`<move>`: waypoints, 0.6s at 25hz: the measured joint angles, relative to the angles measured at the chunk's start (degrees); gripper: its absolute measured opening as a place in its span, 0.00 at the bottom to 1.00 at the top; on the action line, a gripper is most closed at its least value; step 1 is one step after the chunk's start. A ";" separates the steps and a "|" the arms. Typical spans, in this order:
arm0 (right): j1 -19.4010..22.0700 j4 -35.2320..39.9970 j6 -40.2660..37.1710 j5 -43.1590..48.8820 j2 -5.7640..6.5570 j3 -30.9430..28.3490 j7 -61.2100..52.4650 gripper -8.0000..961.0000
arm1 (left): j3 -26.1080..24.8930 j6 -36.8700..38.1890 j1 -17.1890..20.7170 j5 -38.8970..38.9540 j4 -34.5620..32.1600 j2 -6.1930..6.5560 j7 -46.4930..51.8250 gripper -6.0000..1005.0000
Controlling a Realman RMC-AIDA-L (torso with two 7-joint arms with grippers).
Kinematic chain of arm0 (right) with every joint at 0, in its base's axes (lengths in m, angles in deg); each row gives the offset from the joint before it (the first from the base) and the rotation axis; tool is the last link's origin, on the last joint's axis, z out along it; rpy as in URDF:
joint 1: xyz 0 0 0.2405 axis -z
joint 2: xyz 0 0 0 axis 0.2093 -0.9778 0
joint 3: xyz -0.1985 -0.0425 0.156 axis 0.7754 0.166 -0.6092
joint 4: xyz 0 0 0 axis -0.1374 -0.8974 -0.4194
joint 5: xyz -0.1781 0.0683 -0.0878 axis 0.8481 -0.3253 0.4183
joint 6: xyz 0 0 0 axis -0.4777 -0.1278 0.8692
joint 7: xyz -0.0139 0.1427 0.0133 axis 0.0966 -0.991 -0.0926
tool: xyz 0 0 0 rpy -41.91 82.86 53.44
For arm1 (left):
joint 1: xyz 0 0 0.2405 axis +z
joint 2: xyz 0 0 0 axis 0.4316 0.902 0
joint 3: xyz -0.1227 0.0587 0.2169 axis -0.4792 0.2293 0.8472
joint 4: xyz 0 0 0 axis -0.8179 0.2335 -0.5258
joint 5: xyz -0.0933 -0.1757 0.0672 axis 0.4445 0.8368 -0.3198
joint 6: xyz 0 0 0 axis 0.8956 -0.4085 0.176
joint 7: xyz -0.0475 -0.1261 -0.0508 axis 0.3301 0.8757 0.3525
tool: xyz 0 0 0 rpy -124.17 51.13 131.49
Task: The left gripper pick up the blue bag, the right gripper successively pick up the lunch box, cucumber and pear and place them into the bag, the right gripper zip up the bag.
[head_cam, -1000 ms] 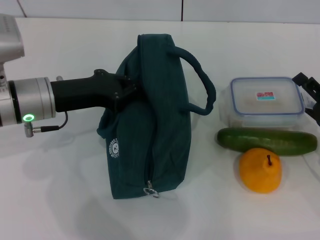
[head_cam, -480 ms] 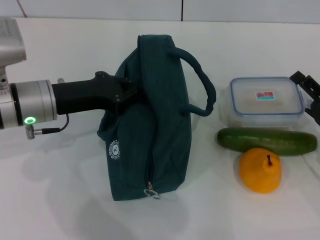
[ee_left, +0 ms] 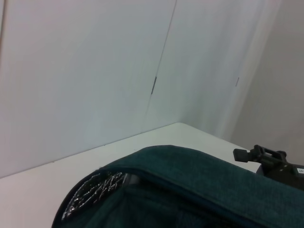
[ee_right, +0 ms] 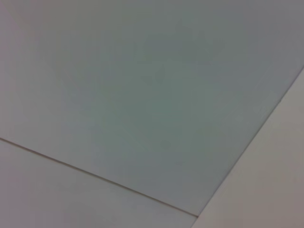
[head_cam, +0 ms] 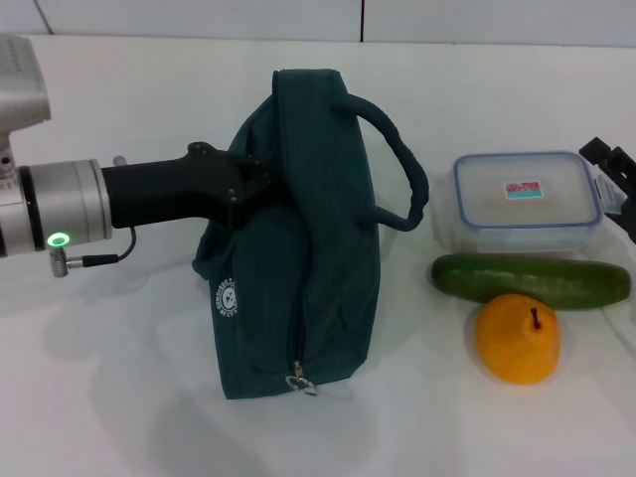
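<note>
The blue bag [head_cam: 318, 248] stands upright in the middle of the white table, one padded handle [head_cam: 397, 149] arching to its right. My left gripper [head_cam: 253, 181] reaches in from the left and is shut on the bag's upper left side, its fingertips buried in the fabric. The left wrist view shows the bag's rim [ee_left: 190, 173] and a strip of foil lining. To the right lie the lunch box [head_cam: 527, 199], the cucumber [head_cam: 527, 280] in front of it, and the pear [head_cam: 517, 340] nearest me. My right gripper [head_cam: 614, 171] sits at the right edge beside the lunch box, mostly cut off.
The bag's ring zipper pull [head_cam: 298, 380] hangs at its lower front edge. White table [head_cam: 119, 378] stretches in front of and left of the bag. A wall stands behind the table. The right wrist view shows only plain panels.
The right gripper has barely moved at the right edge, by the lunch box. The left arm and the bag have barely moved.
</note>
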 joint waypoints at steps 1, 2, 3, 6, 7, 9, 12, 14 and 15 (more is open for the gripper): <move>0.00 0.00 -0.14 0.00 0.00 -0.01 0.01 0.90 | 0.00 -0.01 0.00 0.00 0.00 0.03 0.00 0.06; 0.01 0.00 -0.17 -0.01 0.00 -0.02 0.01 0.90 | -0.02 -0.01 0.00 0.00 0.00 0.06 0.00 0.06; 0.02 -0.03 -0.18 -0.01 0.00 -0.03 0.01 0.90 | -0.05 -0.03 0.01 0.00 0.00 0.10 0.00 0.06; 0.04 -0.26 -0.03 -0.07 0.00 -0.09 0.02 0.84 | -0.17 -0.06 0.05 0.00 0.00 0.18 0.00 0.06; 0.04 -0.38 0.17 -0.10 0.00 -0.12 0.01 0.81 | -0.18 -0.06 0.05 -0.01 0.00 0.20 0.00 0.06; 0.04 -0.50 0.23 -0.14 0.00 -0.13 0.00 0.74 | -0.18 -0.08 0.04 -0.01 0.00 0.23 0.00 0.06; 0.07 -0.54 0.23 -0.15 0.00 -0.13 -0.04 0.67 | -0.18 -0.09 0.03 -0.01 0.00 0.25 0.00 0.06; 0.20 -0.55 0.05 -0.12 0.00 -0.10 -0.03 0.62 | -0.17 -0.12 0.02 -0.01 0.00 0.25 -0.11 0.06; 0.30 -0.50 -0.04 -0.11 0.00 -0.02 -0.01 0.60 | -0.17 -0.12 0.02 -0.01 0.00 0.25 -0.11 0.06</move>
